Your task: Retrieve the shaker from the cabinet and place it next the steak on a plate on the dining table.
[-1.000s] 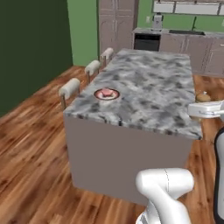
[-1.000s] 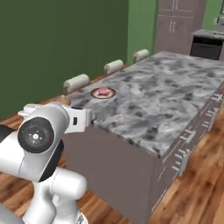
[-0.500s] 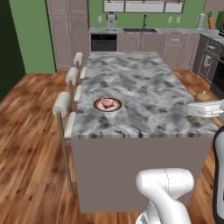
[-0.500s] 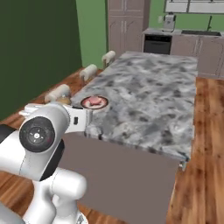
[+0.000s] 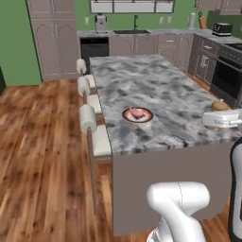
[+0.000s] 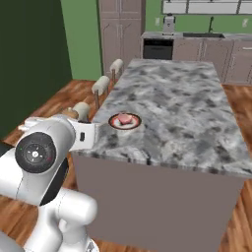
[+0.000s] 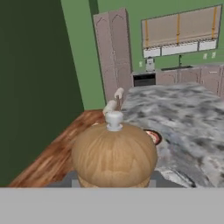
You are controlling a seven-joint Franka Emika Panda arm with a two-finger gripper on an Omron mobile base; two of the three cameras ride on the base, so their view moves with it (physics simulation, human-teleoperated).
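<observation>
End effector [image 7: 113,183] pinching shaker [image 7: 114,154], plate [image 5: 137,115] with steak [image 5: 137,113] ahead, stools [image 5: 88,118] alongside dining table [image 5: 156,90]

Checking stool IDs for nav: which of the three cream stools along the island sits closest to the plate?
The nearest stool, at the row's robot-side end; it stands beside the plate, while the other two sit further toward the back counter.

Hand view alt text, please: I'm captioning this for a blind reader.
A tan wooden shaker with a rounded knob top sits close to the camera at the bottom of the view, held at the tool. Behind it stretches the grey-white marbled dining table, with the edge of the dark-rimmed plate peeking out beside the shaker and cream stools along the table's side.
</observation>
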